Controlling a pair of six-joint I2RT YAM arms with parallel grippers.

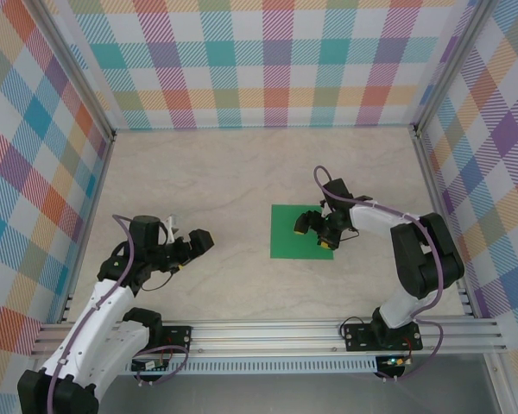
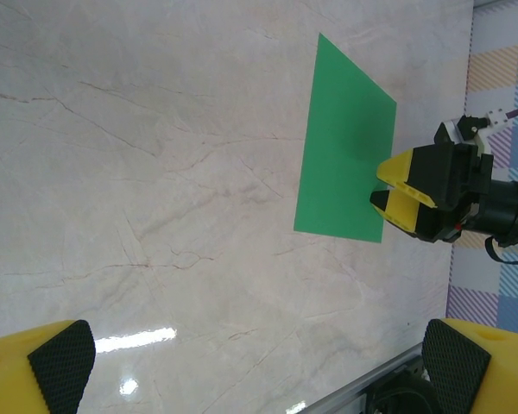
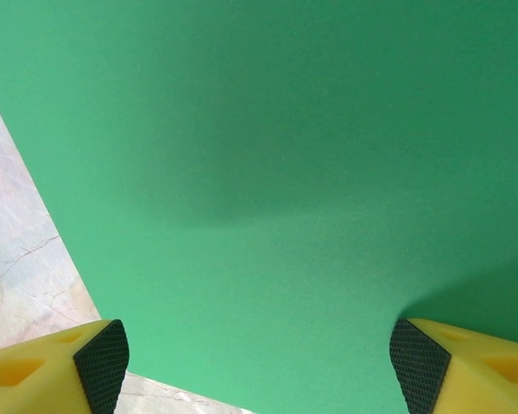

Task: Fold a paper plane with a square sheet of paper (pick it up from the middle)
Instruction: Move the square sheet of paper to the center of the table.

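Note:
The square sheet of paper (image 1: 287, 233) is bright green and lies flat and unfolded on the marble table, near the middle. My right gripper (image 1: 315, 235) hangs low over the sheet's right part, open, one yellow finger toward each side. In the right wrist view the sheet (image 3: 268, 172) spreads under my right gripper (image 3: 259, 366), whose black pads (image 3: 104, 362) stand wide apart with nothing between them. My left gripper (image 1: 188, 241) is open over bare table to the left of the sheet. The left wrist view has the sheet (image 2: 341, 147) ahead, the right gripper (image 2: 387, 185) at its far edge.
Bare marble table (image 1: 224, 172) surrounds the sheet. Checked walls (image 1: 259, 60) close the back and both sides. An aluminium rail (image 1: 268, 332) carrying both arm bases runs along the near edge.

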